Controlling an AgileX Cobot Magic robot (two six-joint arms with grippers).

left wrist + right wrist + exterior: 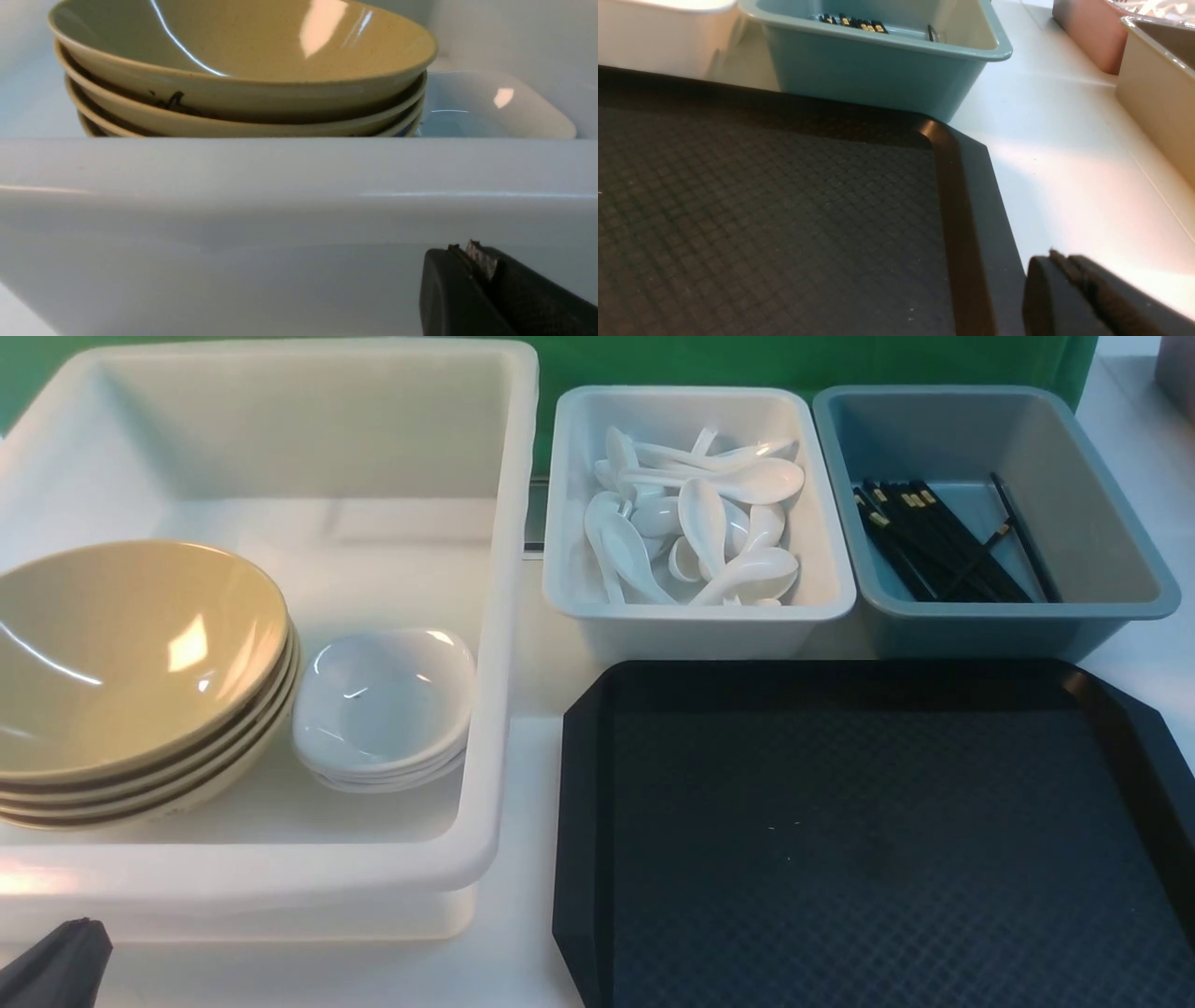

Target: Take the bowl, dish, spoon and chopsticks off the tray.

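The black tray (pixel 868 840) lies at the front right with nothing on it. A tan bowl (pixel 121 653) tops a stack of bowls in the big white bin (pixel 509 616), beside stacked white dishes (pixel 383 695). Several white spoons (pixel 700 523) lie in the small white bin (pixel 700 611). Black chopsticks (pixel 943 541) lie in the blue-grey bin (pixel 1018 611). My left gripper (pixel 82 924) is shut and empty, low in front of the big bin's near wall (pixel 280 210); its tip (pixel 462 249) shows there. My right gripper (pixel 1057 256) is slightly open and empty over the tray's far right rim (pixel 966 196).
A pink container (pixel 1087 37) and a beige container (pixel 1157 79) stand on the white table to the right of the tray. A green backdrop (pixel 747 359) rises behind the bins.
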